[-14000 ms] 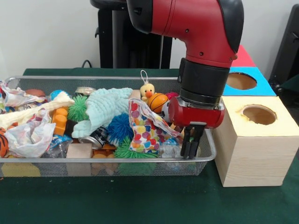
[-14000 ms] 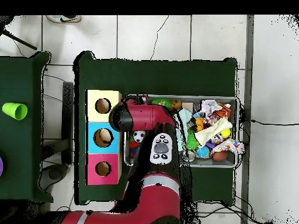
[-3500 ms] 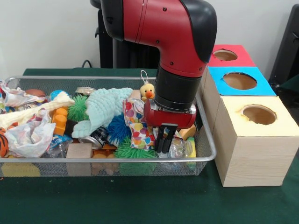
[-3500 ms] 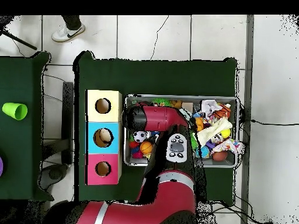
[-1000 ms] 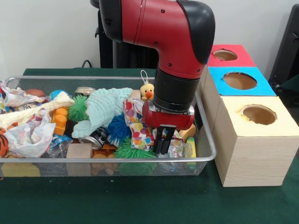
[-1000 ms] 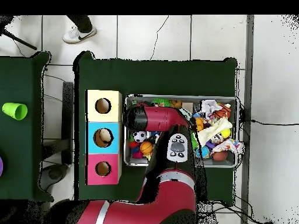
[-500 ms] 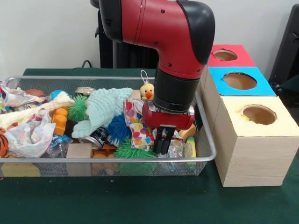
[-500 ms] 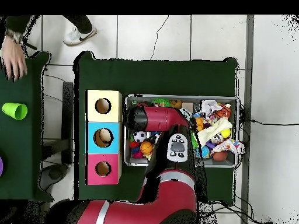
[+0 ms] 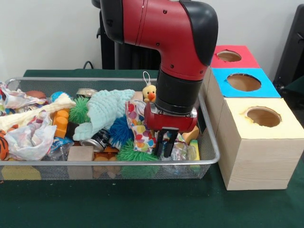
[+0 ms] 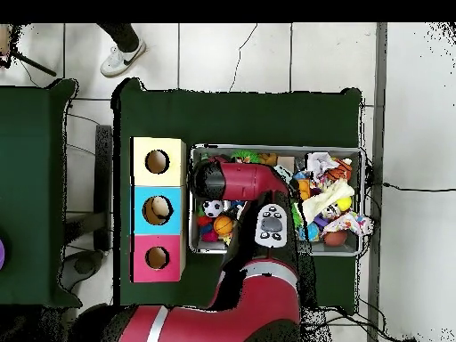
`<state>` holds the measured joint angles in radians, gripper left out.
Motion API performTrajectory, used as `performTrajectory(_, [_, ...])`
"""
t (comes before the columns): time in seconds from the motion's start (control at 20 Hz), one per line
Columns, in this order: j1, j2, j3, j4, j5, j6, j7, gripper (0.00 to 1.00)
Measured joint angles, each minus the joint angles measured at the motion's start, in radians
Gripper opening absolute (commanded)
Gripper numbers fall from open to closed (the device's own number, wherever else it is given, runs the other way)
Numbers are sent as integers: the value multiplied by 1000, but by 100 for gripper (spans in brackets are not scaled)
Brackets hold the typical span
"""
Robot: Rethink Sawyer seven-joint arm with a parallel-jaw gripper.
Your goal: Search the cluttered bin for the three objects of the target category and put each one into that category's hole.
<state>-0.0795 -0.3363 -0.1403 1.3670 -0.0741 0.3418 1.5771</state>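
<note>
My gripper (image 9: 166, 146) hangs low in the right end of the wire bin (image 9: 211, 156), open by a small gap, with nothing visibly between its fingers. Its tips sit beside a polka-dot bag (image 9: 139, 124) and crumpled clear plastic (image 9: 181, 151). A yellow duck (image 9: 150, 92) shows just behind the arm. In the overhead view the arm (image 10: 239, 181) hides the gripper; a soccer ball (image 10: 212, 208) and a basketball (image 10: 223, 226) lie next to it. To the bin's side stand the yellow box (image 9: 259, 142), blue box (image 9: 243, 83) and red box (image 9: 230, 57), each with a round hole.
The bin is crowded: a pale green cloth (image 9: 107, 110), blue spiky ball (image 9: 121, 130), green spiky ball (image 9: 131, 154), a can (image 9: 97, 140), a wooden block (image 9: 80, 153) and crumpled wrappers (image 9: 28, 137). Something pale lies inside the blue box's hole (image 10: 158, 209). A person's shoe (image 10: 120, 53) is at the top.
My gripper's fingers have parted slightly after the arm moved sideways and down. In the overhead view the person's hand and the green cup on the left table are gone.
</note>
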Motion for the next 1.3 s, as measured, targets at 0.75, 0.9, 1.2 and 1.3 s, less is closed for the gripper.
performTrajectory(0.75, [-21,5,9,-2,0,0,0,100])
performTrajectory(0.9, [-20,10,8,-9,0,0,0,100])
performTrajectory(1.2, [20,37,-22,-40,0,0,0,100])
performTrajectory(1.3, [35,43,-33,-46,0,0,0,100])
